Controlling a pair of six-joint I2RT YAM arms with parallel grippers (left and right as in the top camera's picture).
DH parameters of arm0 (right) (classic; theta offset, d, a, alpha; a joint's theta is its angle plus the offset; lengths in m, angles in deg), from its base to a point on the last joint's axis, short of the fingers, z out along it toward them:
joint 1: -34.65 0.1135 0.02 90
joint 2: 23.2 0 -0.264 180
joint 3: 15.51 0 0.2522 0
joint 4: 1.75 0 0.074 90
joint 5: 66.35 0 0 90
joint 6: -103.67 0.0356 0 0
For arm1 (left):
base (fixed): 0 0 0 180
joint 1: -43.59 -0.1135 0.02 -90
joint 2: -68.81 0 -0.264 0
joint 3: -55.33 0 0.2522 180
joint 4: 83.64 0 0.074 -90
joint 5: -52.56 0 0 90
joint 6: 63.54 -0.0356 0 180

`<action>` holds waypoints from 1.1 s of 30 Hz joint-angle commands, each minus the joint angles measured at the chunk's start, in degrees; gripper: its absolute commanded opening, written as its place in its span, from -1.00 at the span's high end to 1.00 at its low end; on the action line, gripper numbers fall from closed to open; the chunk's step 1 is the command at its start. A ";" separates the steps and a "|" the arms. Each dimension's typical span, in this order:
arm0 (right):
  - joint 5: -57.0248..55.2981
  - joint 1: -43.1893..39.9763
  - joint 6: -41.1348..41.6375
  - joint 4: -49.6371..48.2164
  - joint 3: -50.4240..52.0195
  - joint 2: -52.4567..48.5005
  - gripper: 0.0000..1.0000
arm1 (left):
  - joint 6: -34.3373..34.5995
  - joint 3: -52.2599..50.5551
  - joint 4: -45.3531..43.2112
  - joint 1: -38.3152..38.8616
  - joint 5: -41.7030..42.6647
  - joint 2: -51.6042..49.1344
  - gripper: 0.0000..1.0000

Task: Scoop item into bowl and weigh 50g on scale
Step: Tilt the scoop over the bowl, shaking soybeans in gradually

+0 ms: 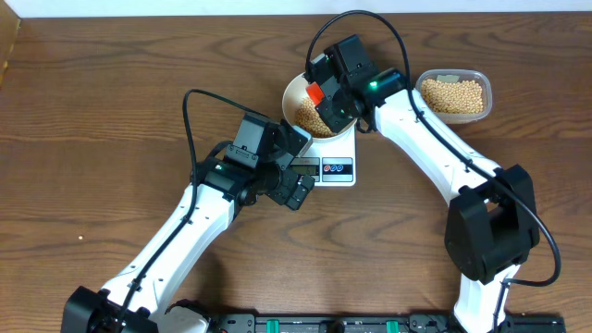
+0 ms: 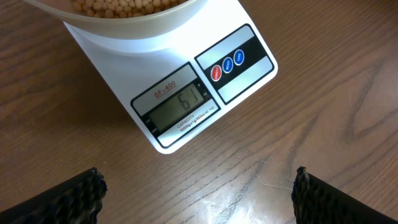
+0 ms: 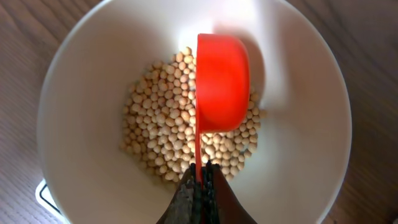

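Note:
The white bowl point(image 1: 298, 96) stands on the white scale point(image 1: 335, 157) and holds a heap of tan beans point(image 3: 163, 134). My right gripper point(image 3: 200, 177) is shut on the handle of a red scoop point(image 3: 221, 81), which is tipped on its side over the beans in the bowl. The scoop also shows in the overhead view point(image 1: 314, 92). My left gripper point(image 2: 198, 193) is open and empty above the wood just in front of the scale point(image 2: 186, 93). The scale's display point(image 2: 185, 104) reads 61. The bowl's rim point(image 2: 124, 28) shows at the top of the left wrist view.
A clear plastic tub point(image 1: 453, 94) with more beans stands to the right of the bowl, behind my right arm. The red and blue buttons point(image 2: 227, 63) sit to the right of the display. The table is brown wood.

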 commanded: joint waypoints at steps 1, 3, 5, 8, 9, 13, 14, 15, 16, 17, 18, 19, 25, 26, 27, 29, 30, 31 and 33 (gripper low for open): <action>-1.11 0.39 -0.59 0.37 -0.98 -1.84 0.98 | 0.09 0.11 0.00 -0.22 -0.35 0.63 -0.96; -1.11 0.57 -0.61 0.35 -0.98 -1.84 0.98 | 0.09 0.11 0.00 -0.22 -0.35 0.63 -0.96; -1.11 0.87 -0.59 0.33 -0.98 -1.84 0.98 | 0.09 0.11 0.00 -0.22 -0.35 0.63 -0.95; -1.09 1.42 -0.59 0.31 -0.98 -1.84 0.98 | 0.11 0.11 0.00 -0.22 -0.37 0.63 -0.96; -1.09 1.64 -0.59 0.33 -0.98 -1.84 0.98 | 0.09 0.11 0.00 -0.22 -0.35 0.63 -0.95; -1.09 1.79 -0.59 0.26 -0.98 -1.84 0.98 | 0.09 0.11 0.00 -0.22 -0.37 0.63 -0.96; -1.09 1.79 -0.59 0.26 -0.98 -1.84 0.98 | 0.09 0.11 0.00 -0.22 -0.35 0.63 -0.96; -1.07 1.79 -0.57 0.26 -0.98 -1.84 0.98 | 0.09 0.11 0.00 -0.22 -0.35 0.63 -0.96; -1.01 1.79 -0.57 0.28 -0.98 -1.84 0.98 | 0.09 0.11 0.00 -0.22 -0.35 0.63 -0.96; -0.87 1.79 -0.57 0.28 -0.98 -1.84 0.98 | 0.09 0.11 0.00 -0.22 -0.37 0.63 -0.96; -0.85 1.79 -0.55 0.26 -0.98 -1.84 0.98 | 0.09 0.11 0.00 -0.22 -0.35 0.63 -0.96; -0.85 1.79 -0.55 0.26 -0.98 -1.84 0.98 | 0.11 0.11 0.00 -0.22 -0.35 0.63 -0.96; 0.72 1.79 -0.22 0.04 -0.98 -1.84 0.98 | 0.09 0.11 0.00 -0.22 -0.35 0.63 -0.96; 0.83 1.79 0.09 -0.07 -0.98 -1.84 0.98 | 0.09 0.09 0.00 -0.22 -0.35 0.63 -0.96; 0.85 1.77 0.09 -0.13 -0.98 -1.84 0.98 | 0.09 0.11 0.00 -0.22 -0.35 0.63 -0.95; 0.83 1.77 0.09 -0.24 -0.98 -1.84 0.98 | 0.09 0.11 0.00 -0.22 -0.35 0.63 -0.96; 0.83 1.77 0.22 -0.33 -0.98 -1.84 0.98 | 0.09 0.11 0.00 -0.22 -0.35 0.63 -0.96; 0.83 1.64 0.81 -0.48 -1.01 -1.84 0.98 | 0.09 0.11 0.00 -0.22 -0.37 0.63 -0.96; 0.83 1.38 2.16 -0.96 -1.01 -1.81 0.98 | 0.09 0.11 0.00 -0.22 -0.35 0.63 -0.96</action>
